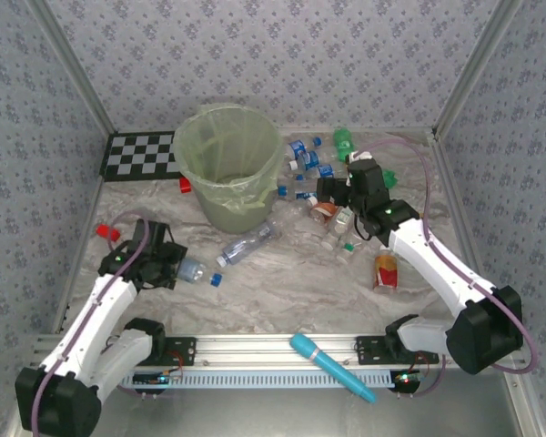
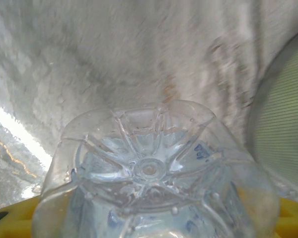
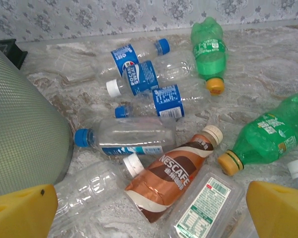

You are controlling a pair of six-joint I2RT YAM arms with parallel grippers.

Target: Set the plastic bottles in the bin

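My left gripper (image 1: pixel 168 266) is shut on a clear, blue-tinted plastic bottle (image 1: pixel 190 269) low over the table, left of the bin (image 1: pixel 227 168). In the left wrist view the bottle's ribbed base (image 2: pixel 149 168) faces the camera between the yellow fingers (image 2: pixel 293 218). My right gripper (image 1: pixel 332 196) hangs open above a pile of bottles right of the bin. Between its fingers (image 3: pixel 22 210) lie a brown Nescafe bottle (image 3: pixel 171 178) and a clear square bottle (image 3: pixel 203 208). Green bottles (image 3: pixel 270 131) and blue-labelled ones (image 3: pixel 139 77) lie beyond. A clear bottle (image 1: pixel 250 243) lies in front of the bin.
A red-labelled bottle (image 1: pixel 385 270) lies alone at the right. A blue cap (image 1: pixel 216 280) sits on the held bottle. A cyan pen-shaped stick (image 1: pixel 332 366) rests on the front rail. A small red block (image 1: pixel 107 232) is at the left, and a checkerboard (image 1: pixel 141 155) at the back left.
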